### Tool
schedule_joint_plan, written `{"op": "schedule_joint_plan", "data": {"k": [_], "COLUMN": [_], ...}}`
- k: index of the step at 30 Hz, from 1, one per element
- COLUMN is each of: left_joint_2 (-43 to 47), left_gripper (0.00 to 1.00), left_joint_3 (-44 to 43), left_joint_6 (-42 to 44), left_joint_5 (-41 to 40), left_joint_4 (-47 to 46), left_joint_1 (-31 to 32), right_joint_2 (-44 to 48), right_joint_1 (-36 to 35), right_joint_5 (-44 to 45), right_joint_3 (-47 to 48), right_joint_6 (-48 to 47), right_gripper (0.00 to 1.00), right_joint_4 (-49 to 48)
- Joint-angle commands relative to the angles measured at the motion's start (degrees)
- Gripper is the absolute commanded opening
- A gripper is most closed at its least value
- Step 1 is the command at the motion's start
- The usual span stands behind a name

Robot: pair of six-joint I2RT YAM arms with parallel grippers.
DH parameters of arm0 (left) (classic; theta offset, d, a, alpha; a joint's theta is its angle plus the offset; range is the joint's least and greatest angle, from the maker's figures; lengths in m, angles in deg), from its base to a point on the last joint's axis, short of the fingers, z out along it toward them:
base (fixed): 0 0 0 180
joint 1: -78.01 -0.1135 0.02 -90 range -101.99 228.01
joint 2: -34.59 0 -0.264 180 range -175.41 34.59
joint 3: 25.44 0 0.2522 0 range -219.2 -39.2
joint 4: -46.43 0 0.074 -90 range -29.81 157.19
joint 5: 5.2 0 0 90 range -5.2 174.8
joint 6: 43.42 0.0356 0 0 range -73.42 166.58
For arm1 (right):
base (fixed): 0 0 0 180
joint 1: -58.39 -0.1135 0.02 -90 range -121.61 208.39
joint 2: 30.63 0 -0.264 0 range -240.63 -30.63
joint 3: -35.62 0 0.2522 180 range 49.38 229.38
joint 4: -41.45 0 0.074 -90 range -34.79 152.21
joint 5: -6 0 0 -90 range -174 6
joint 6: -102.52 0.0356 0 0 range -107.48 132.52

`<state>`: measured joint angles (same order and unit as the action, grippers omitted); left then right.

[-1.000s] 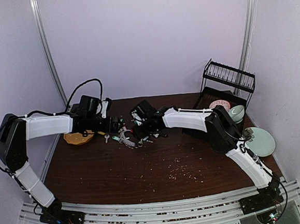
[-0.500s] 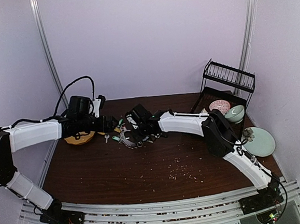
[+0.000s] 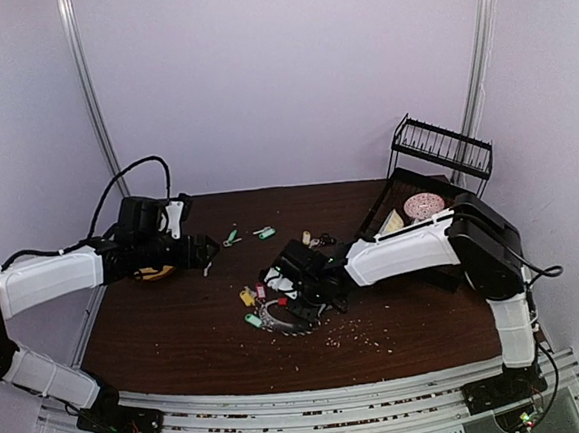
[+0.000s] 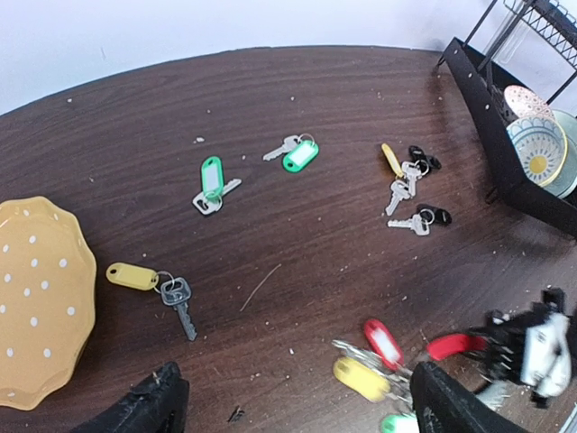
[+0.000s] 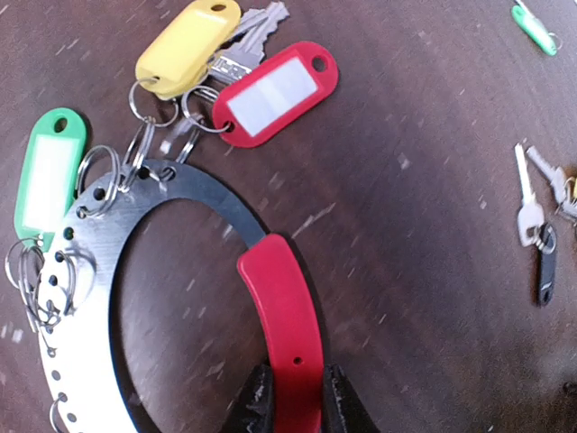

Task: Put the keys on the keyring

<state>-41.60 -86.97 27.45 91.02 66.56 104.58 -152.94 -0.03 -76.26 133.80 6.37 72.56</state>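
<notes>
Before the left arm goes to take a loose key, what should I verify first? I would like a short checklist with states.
1. Right gripper closed on keyring at its red arc: ok.
2. Left gripper open and empty: ok.
3. Yellow-tag key lies free beside yellow plate: ok.
4. Far green-tag keys threaded on the ring: not ok, both loose.
5. Ring has an open end for threading: cannot tell.

Closes the right hand [image 5: 290,401] on the keyring [image 5: 281,311], drags it away from the loose keys [image 4: 215,187] toward the near side of the bench [image 3: 178,331], and draws the left hand [image 3: 205,251] back.
</notes>
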Motion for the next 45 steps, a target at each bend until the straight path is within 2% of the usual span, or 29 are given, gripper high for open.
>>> {"op": "schedule_joint_plan", "data": {"k": [1, 4, 8, 12, 14, 18, 20, 22, 24, 26, 30, 38, 41, 45], "left_joint_2": [-2.4, -7.2, -19.4, -29.7, -34.8, -40.6, -41.7, -41.9, -41.9, -41.8, -44.3, -47.4, -48.7, -48.6], "left_gripper": [0.88, 0.88, 0.87, 0.81, 0.72, 0.70, 0.68, 0.60, 0.49, 0.45, 0.35, 0.35, 0.30, 0.27], "left_joint_3": [-1.6, -6.4, -16.8, -27.7, -34.1, -43.7, -44.8, -44.4, -43.7, -42.5, -42.6, -42.9, -43.7, -43.7], "left_joint_6": [0.0, 2.3, 7.0, 12.7, 23.3, 46.3, 53.1, 56.5, 59.0, 60.5, 61.2, 60.7, 59.4, 59.3], "left_joint_5": [-0.5, -2.0, -4.0, -2.0, 0.0, 6.3, 9.2, 11.1, 14.8, 17.1, 13.7, 12.5, 10.0, 10.6], "left_joint_4": [2.3, 5.6, 12.3, 18.6, 25.0, 36.3, 37.8, 37.9, 37.8, 35.6, 34.0, 33.9, 33.7, 34.6], "left_joint_1": [-0.4, -0.4, -1.6, -6.6, -7.9, -8.3, -9.1, -11.1, -13.0, -13.4, -13.4, -13.9, -13.8, -13.8], "right_joint_2": [5.9, 10.1, 12.4, 15.6, 17.4, 19.6, 20.4, 20.8, 21.2, 21.5, 21.9, 22.1, 21.4, 21.2], "right_joint_1": [-1.8, -1.9, -1.7, -1.4, -0.9, 0.3, 0.8, 0.9, 0.9, 0.9, 0.9, 0.9, 1.0, 1.0], "right_joint_5": [-6.2, -5.3, -5.4, -11.5, -16.0, -23.7, -25.4, -25.9, -25.9, -25.6, -24.8, -24.4, -25.3, -25.0], "right_joint_3": [-13.9, -18.4, -18.2, -17.7, -18.4, -18.5, -19.1, -19.7, -20.3, -21.0, -21.5, -23.1, -22.7, -22.7], "right_joint_6": [-7.4, -8.7, -7.9, -7.4, -7.4, -7.9, -7.7, -7.6, -7.1, -6.9, -6.5, -4.9, -5.0, -4.9], "right_gripper": [0.16, 0.20, 0.32, 0.42, 0.43, 0.46, 0.47, 0.48, 0.48, 0.49, 0.48, 0.47, 0.47, 0.46], "right_joint_4": [3.2, 1.3, -0.1, -1.9, -2.7, -2.1, -3.0, -3.6, -4.0, -4.7, -4.8, -6.3, -5.8, -5.7]}}
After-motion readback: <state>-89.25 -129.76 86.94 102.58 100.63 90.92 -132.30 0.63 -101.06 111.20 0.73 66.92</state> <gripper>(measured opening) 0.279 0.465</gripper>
